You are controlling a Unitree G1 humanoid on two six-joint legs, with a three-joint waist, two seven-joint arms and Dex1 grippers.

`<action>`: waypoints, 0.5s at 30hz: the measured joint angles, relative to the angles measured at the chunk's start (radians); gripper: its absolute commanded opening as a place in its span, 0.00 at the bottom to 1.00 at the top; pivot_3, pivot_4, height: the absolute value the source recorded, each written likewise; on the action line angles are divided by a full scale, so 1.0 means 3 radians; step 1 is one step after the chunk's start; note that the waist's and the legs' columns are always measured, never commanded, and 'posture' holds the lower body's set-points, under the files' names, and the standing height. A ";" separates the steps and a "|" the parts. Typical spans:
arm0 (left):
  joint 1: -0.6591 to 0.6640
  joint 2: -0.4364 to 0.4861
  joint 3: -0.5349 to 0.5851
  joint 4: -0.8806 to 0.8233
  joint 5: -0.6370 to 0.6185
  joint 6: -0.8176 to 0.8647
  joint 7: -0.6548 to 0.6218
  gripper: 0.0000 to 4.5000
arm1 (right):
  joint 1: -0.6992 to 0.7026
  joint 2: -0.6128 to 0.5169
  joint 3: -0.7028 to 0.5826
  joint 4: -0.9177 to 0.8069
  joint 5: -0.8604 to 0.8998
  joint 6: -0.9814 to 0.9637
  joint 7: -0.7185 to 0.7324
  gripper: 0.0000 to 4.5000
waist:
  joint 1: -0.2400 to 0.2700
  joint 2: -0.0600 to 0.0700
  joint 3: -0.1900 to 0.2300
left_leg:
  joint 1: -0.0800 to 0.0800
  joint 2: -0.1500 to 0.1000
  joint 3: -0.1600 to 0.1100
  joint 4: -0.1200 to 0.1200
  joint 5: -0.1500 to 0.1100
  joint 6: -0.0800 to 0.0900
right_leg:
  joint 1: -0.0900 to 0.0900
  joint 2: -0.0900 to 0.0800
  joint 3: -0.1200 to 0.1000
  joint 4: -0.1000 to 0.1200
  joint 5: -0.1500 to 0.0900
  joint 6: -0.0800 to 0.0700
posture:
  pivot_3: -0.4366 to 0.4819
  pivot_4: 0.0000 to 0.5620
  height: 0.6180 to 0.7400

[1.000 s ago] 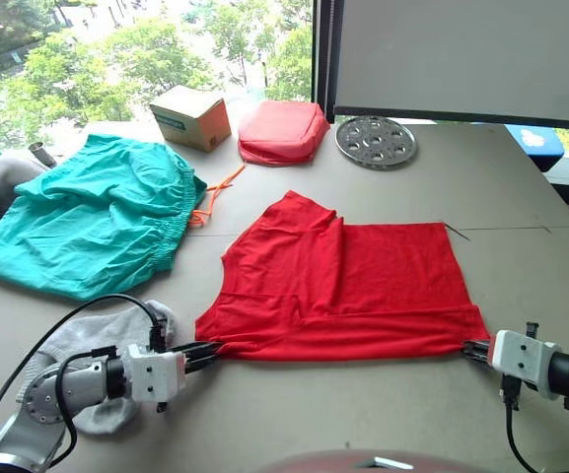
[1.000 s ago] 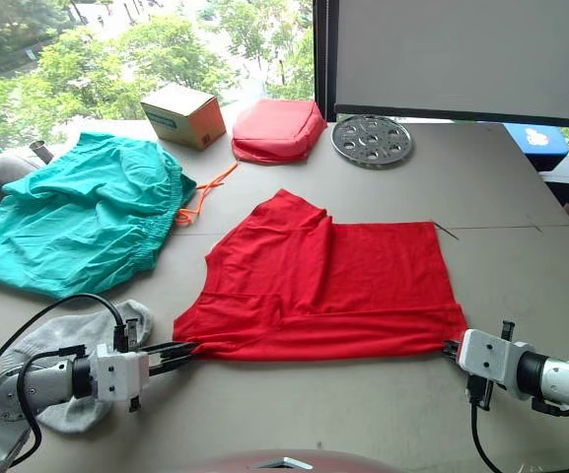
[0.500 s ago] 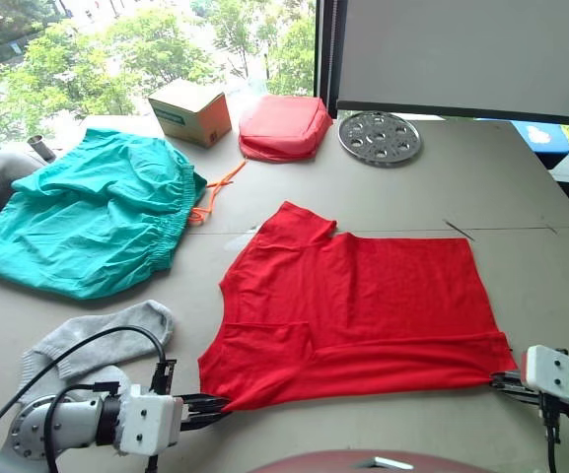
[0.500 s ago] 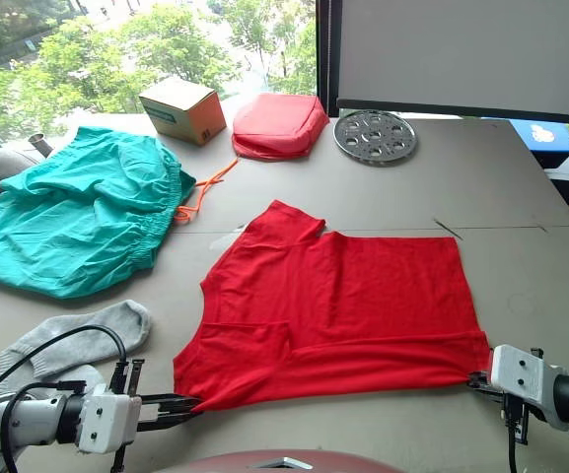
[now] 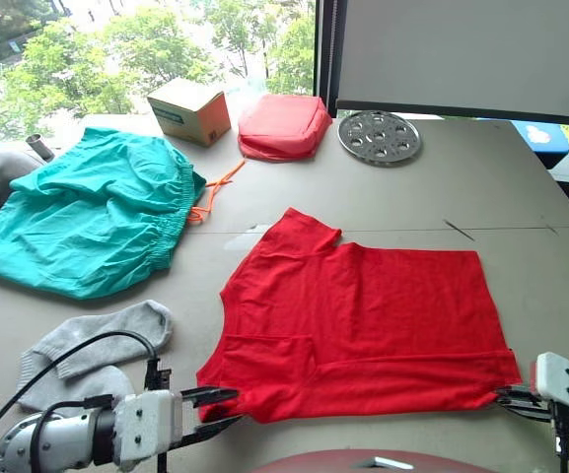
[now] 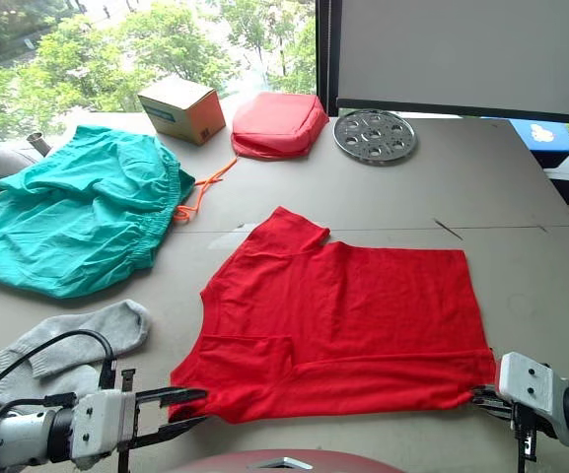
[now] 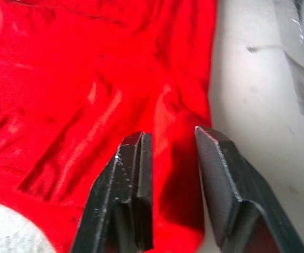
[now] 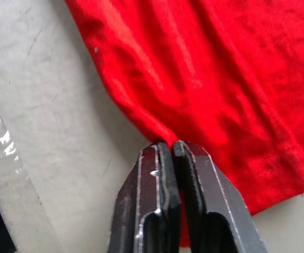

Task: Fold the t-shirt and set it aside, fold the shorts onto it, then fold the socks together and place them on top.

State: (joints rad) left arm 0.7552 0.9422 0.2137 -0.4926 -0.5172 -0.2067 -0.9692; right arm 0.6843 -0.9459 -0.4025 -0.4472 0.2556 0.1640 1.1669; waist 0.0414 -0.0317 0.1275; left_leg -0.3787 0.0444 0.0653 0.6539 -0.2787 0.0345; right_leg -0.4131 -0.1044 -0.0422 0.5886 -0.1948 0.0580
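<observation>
Red thin-fabric t-shirt (image 5: 363,320) lies flat mid-worktop, drawn nearer than a second ago, teal shorts (image 5: 92,212) at its 10 o'clock. Left wrist view: left end effector (image 7: 170,139), earlier pinching the hem, now gapes over it. Right wrist view: right end effector (image 8: 173,147) stays clamped on the hem.

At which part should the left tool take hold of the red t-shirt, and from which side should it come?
Probably the near left corner of the t-shirt, approached low from the left. The shirt lies flat, so only its edge offers fabric to pinch. The open left tool already sits there; the right tool is shut on the opposite near corner.
</observation>
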 measured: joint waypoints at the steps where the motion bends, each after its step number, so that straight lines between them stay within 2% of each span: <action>1: -0.0025 0.0000 0.0073 -0.0062 -0.0230 0.0270 0.0073 0.74 | -0.0002 -0.0001 -0.0038 -0.0025 0.0028 0.0026 0.0014 0.49 | 0.0001 -0.0001 0.0000 | -0.0001 -0.0002 -0.0003 0.0000 0.0001 0.0001 | 0.0000 0.0000 0.0000 0.0000 0.0000 0.0000 | 0.48 0.27 0.99; 2: -0.0040 0.0010 0.0123 -0.0099 -0.0429 0.0496 0.0121 0.85 | 0.0019 -0.0001 -0.0081 -0.0036 0.0054 0.0035 0.0035 0.60 | 0.0002 -0.0002 0.0000 | -0.0001 -0.0003 -0.0004 0.0000 0.0002 0.0003 | 0.0000 0.0001 0.0000 0.0000 0.0000 0.0000 | 0.48 0.27 0.99; 3: -0.0048 0.0027 0.0172 -0.0126 -0.0599 0.0697 0.0141 0.94 | 0.0059 -0.0005 -0.0139 -0.0037 0.0074 0.0048 0.0077 0.60 | 0.0002 -0.0002 0.0001 | -0.0002 -0.0006 -0.0006 0.0000 0.0002 0.0004 | 0.0001 0.0001 0.0000 0.0000 0.0000 0.0000 | 0.48 0.27 0.99; 4: -0.0099 0.0059 0.0214 -0.0142 -0.0872 0.1016 0.0156 0.99 | 0.0147 -0.0008 -0.0247 -0.0036 0.0133 0.0100 0.0168 0.60 | 0.0003 -0.0002 0.0001 | -0.0002 -0.0008 -0.0007 0.0000 0.0003 0.0004 | 0.0001 0.0001 0.0000 0.0001 0.0000 0.0000 | 0.48 0.27 0.99; 7: -0.0308 0.0096 0.0301 -0.0063 -0.1231 0.1483 0.0146 0.99 | 0.0191 0.0013 -0.0485 -0.0043 0.0368 0.0251 0.0301 0.60 | 0.0003 0.0000 0.0002 | 0.0000 -0.0011 -0.0011 0.0001 0.0003 0.0005 | 0.0004 0.0002 0.0000 0.0002 0.0000 0.0000 | 0.48 0.27 0.99; 10: -0.1079 0.0099 0.0326 0.0370 -0.1548 0.1977 0.0289 0.99 | -0.0085 0.0090 -0.0698 -0.0153 0.0919 0.0629 0.0249 0.60 | 0.0003 -0.0002 0.0002 | 0.0002 -0.0010 -0.0017 0.0005 0.0002 0.0002 | 0.0007 0.0007 0.0000 0.0004 0.0000 0.0000 | 0.48 0.27 0.99; 11: -0.1535 0.0045 0.0299 0.0540 -0.1719 0.2234 0.0478 0.99 | -0.0301 0.0125 -0.0738 -0.0251 0.1161 0.0778 0.0134 0.60 | 0.0003 -0.0005 0.0004 | 0.0002 -0.0009 -0.0021 0.0006 0.0003 0.0003 | 0.0011 0.0011 0.0000 0.0000 0.0000 0.0000 | 0.48 0.27 0.99; 12: -0.1803 -0.0019 0.0283 0.0625 -0.1800 0.2364 0.0605 0.99 | -0.0454 0.0166 -0.0729 -0.0305 0.1273 0.0846 0.0048 0.60 | 0.0000 -0.0010 0.0007 | 0.0000 -0.0010 -0.0025 0.0010 0.0003 0.0003 | 0.0010 0.0012 0.0001 0.0004 0.0000 0.0000 | 0.48 0.27 0.99; 15: -0.2851 -0.0354 -0.0086 0.0971 -0.1696 0.2771 0.1021 0.99 | -0.1174 0.0386 -0.0409 -0.0431 0.1484 0.1015 -0.0437 0.60 | -0.0008 -0.0025 0.0010 | -0.0006 -0.0026 -0.0039 0.0015 0.0006 0.0006 | 0.0018 0.0026 0.0009 0.0001 0.0007 -0.0010 | 0.48 0.27 0.99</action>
State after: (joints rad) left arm -0.1001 0.8361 0.1879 -0.2011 -1.0260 0.6246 -0.6630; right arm 0.3323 -0.8300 -0.5252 -0.5764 0.7007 0.4687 1.0357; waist 0.0391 -0.0392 0.1305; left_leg -0.3805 0.0367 0.0537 0.6584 -0.2770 0.0364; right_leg -0.4078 -0.0967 -0.0395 0.5890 -0.1925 0.0551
